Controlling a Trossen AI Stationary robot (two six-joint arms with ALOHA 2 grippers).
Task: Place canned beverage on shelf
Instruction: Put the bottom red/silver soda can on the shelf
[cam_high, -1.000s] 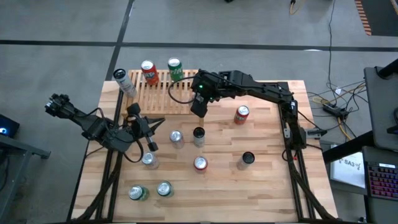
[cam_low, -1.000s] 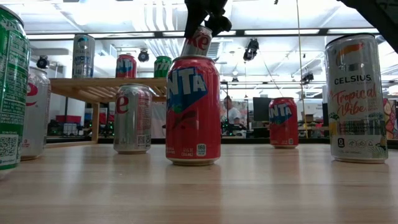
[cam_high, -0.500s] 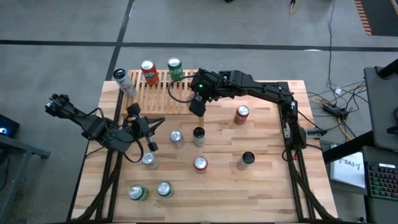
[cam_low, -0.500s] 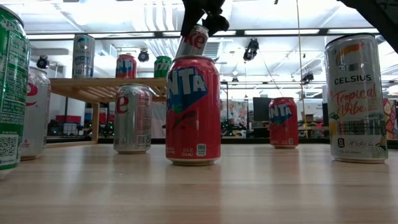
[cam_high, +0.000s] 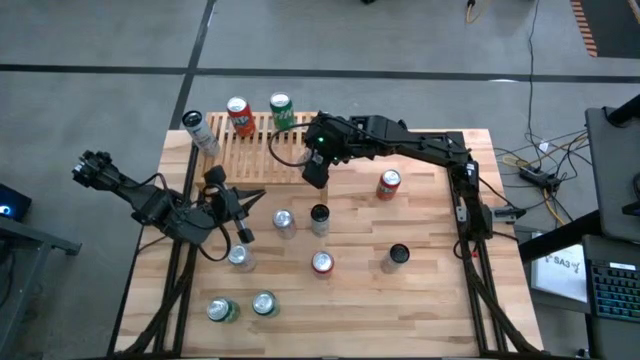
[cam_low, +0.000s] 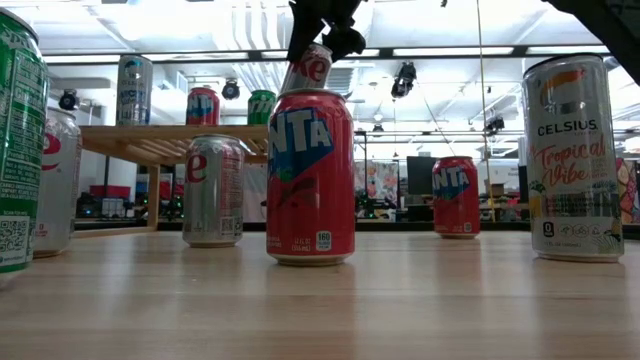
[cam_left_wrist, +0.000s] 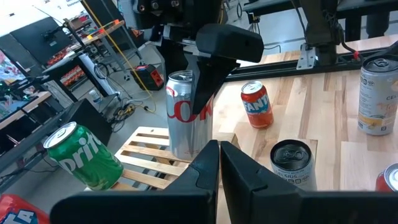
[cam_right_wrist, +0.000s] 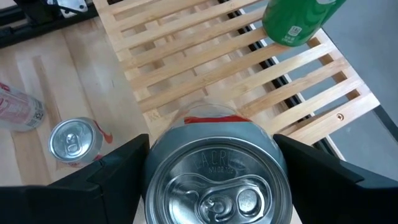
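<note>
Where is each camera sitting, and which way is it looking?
High view: above the table, looking straight down; both arms show, the right gripper holding a silver Coke can at the shelf edge.
Low view: at table height, looking level past a red Fanta can; the right gripper comes in from above.
Left wrist view: behind the shut left gripper, facing the shelf.
Right wrist view: above the silver Coke can, looking down between its jaws.
Shared: all four show that silver Coke can.
</note>
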